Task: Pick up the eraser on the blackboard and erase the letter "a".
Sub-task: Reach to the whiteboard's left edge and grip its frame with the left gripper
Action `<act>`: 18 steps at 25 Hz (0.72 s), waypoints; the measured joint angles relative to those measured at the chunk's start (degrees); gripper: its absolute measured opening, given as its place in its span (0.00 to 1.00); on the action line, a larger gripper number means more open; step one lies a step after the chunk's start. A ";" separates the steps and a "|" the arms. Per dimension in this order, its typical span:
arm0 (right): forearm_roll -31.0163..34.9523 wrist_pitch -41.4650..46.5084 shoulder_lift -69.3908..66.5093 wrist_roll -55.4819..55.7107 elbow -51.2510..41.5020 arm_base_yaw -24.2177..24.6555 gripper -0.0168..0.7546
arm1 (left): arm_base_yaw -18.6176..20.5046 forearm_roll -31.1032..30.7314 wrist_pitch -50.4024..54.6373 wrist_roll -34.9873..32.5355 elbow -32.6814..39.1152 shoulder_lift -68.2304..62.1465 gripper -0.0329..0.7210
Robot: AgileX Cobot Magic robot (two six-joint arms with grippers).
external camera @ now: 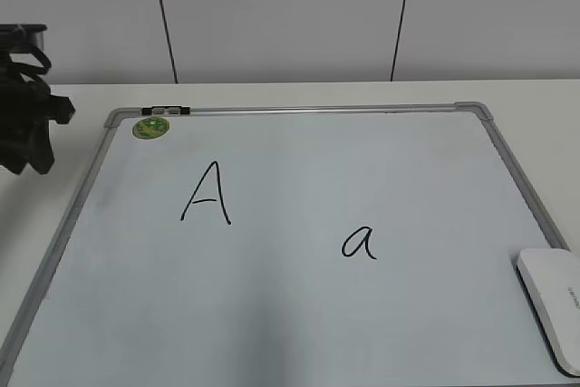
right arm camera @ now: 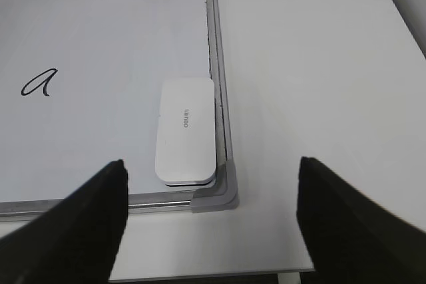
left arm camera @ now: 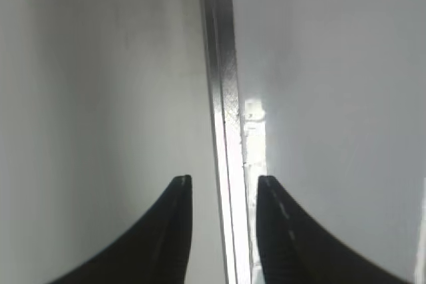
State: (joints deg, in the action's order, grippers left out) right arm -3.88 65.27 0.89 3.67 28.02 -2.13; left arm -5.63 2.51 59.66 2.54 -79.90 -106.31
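Observation:
The white eraser [external camera: 555,301] lies flat at the blackboard's near right corner; in the right wrist view it [right arm camera: 186,130] sits just beyond my jaws, beside the frame. The blackboard [external camera: 299,314] is pale with a grey frame. The small letter "a" [external camera: 360,242] is right of centre; it also shows in the right wrist view [right arm camera: 38,83]. My right gripper [right arm camera: 212,184] is open wide and empty, above the board's corner piece. My left gripper [left arm camera: 221,187] is open and empty, above the board's left frame rail [left arm camera: 223,118]; its arm [external camera: 25,115] is at the far left.
A tall capital "A" [external camera: 207,193] is written left of centre. A round green magnet [external camera: 150,127] sits at the board's far left corner, next to a black clip [external camera: 165,111]. The white table [right arm camera: 319,78] extends right of the board; its front edge is near my right gripper.

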 joint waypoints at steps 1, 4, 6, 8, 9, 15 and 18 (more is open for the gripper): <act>0.00 0.00 0.00 0.00 0.00 0.00 0.78 | 0.00 0.34 0.00 0.00 -0.71 -1.32 0.36; 0.00 0.00 0.00 0.00 0.00 0.00 0.78 | 0.00 1.51 0.00 0.00 -1.74 -4.23 0.36; 0.00 0.00 0.00 0.00 0.00 0.00 0.78 | 0.00 1.76 -0.10 0.00 -1.95 -5.53 0.36; 0.00 0.00 0.00 0.00 0.00 0.00 0.78 | 0.00 1.65 -0.10 0.60 -1.98 -6.44 0.36; 0.00 0.00 0.00 0.00 0.00 0.00 0.78 | 0.00 0.96 -0.10 1.19 -1.98 -6.82 0.36; 0.00 0.00 0.00 0.00 0.00 0.00 0.78 | 0.00 -1.68 -1.86 2.99 -1.98 -7.26 0.36; 0.00 0.00 0.00 0.00 0.00 0.00 0.78 | 0.00 -1.90 -3.78 3.11 -1.98 -7.34 0.36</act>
State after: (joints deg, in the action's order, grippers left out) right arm -3.88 65.27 0.89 3.67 28.02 -2.13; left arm -5.63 0.61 55.89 5.65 -81.88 -113.66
